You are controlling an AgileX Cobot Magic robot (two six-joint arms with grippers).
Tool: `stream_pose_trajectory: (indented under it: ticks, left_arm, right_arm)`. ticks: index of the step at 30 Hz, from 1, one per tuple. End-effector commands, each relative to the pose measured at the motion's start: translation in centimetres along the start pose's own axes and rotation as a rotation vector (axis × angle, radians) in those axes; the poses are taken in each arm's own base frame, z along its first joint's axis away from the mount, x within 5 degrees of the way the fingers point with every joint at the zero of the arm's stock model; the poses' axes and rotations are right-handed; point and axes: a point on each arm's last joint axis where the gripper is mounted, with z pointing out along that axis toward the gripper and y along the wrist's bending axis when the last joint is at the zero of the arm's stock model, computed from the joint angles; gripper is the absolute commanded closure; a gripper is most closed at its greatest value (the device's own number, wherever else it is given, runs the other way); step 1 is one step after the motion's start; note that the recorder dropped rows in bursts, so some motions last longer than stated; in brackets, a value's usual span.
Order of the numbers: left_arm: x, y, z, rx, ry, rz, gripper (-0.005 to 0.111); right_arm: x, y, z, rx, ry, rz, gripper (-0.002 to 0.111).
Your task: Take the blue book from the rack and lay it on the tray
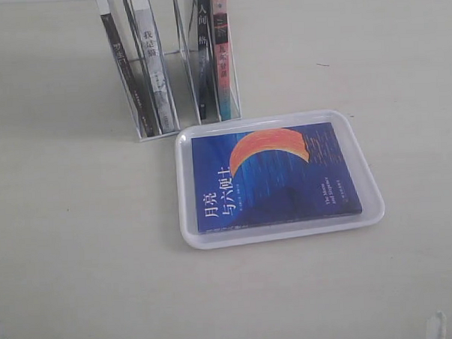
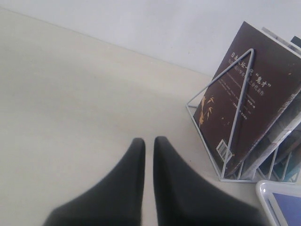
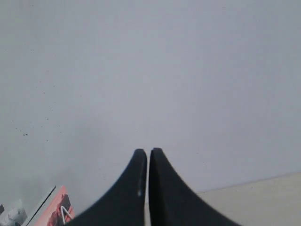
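Two grippers, both empty. The left gripper (image 2: pixel 149 141) hangs low over the table (image 1: pixel 80 258), black fingers drawn together with only a thin slit between them, aimed toward the back wall (image 2: pixel 178 23), with the wire rack (image 2: pixel 237 117) close ahead and off to one side. The right gripper (image 3: pixel 147 151) is tipped up at that plain wall, tips pressed together, pinching nothing. And the blue book (image 1: pixel 275 178) lies flat, cover up, inside the white tray (image 1: pixel 190 238), which sits just in front of the rack. Its white title reads 月亮与六便士 beside the orange crescent (the small English line is too fine to read with confidence). In the rack, a white spine (image 1: pixel 152 60) reads 我是猫, a pink spine (image 1: pixel 221 49) stands further along, and a brown back cover (image 2: pixel 254 103) shows a barcode. Table pale cream, wall light grey.
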Motion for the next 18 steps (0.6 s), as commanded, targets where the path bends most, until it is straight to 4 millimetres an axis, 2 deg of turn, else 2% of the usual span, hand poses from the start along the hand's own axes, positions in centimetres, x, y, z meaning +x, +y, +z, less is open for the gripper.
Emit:
stream_pose_trajectory:
  ticks: [1, 5, 9, 18]
  left_arm:
    - [0.06, -0.05, 0.02, 0.013, -0.003, -0.002, 0.101]
    - [0.06, -0.05, 0.02, 0.013, -0.003, -0.002, 0.101]
    - [0.06, -0.05, 0.02, 0.013, -0.003, -0.002, 0.101]
    - [0.06, -0.05, 0.02, 0.013, -0.003, -0.002, 0.101]
  right_arm:
    - [0.05, 0.08, -0.03, -0.009, -0.005, 0.011, 0.106]
    - [0.4, 0.28, -0.04, -0.03, 0.032, -0.02, 0.106]
    - [0.61, 0.63, -0.07, -0.072, 0.051, -0.133, 0.106]
    - [0.91, 0.67, -0.09, -0.081, 0.082, -0.173, 0.106]
